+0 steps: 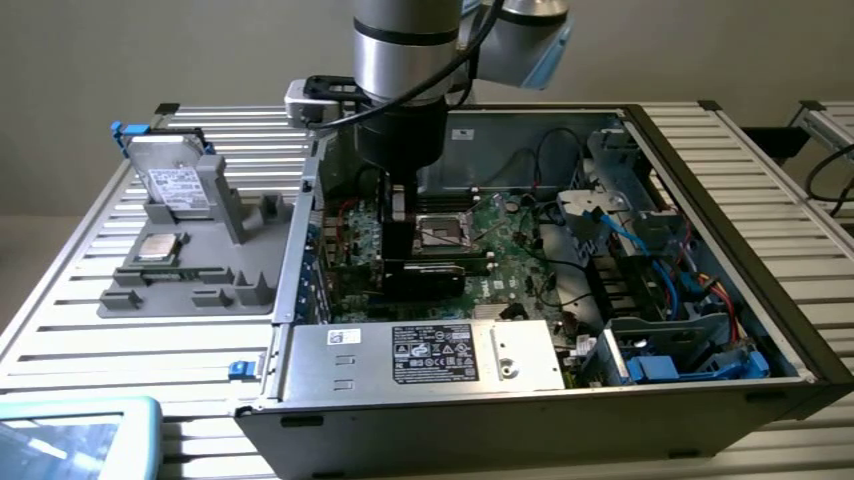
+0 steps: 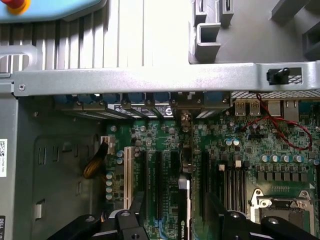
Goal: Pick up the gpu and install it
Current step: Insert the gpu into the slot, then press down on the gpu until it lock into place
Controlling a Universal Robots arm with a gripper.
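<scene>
Hanging low inside the open computer case (image 1: 747, 300), the end effector (image 1: 400, 215) has its fingers spread apart just above the gpu (image 1: 424, 277), which stands on edge over the motherboard (image 1: 514, 235), apparently seated in an expansion slot (image 2: 159, 185) so its bracket meets the case's rear wall. Its long axis runs across the board, from the rear wall toward the drive bays, black shroud facing the power supply (image 1: 427, 355)
</scene>
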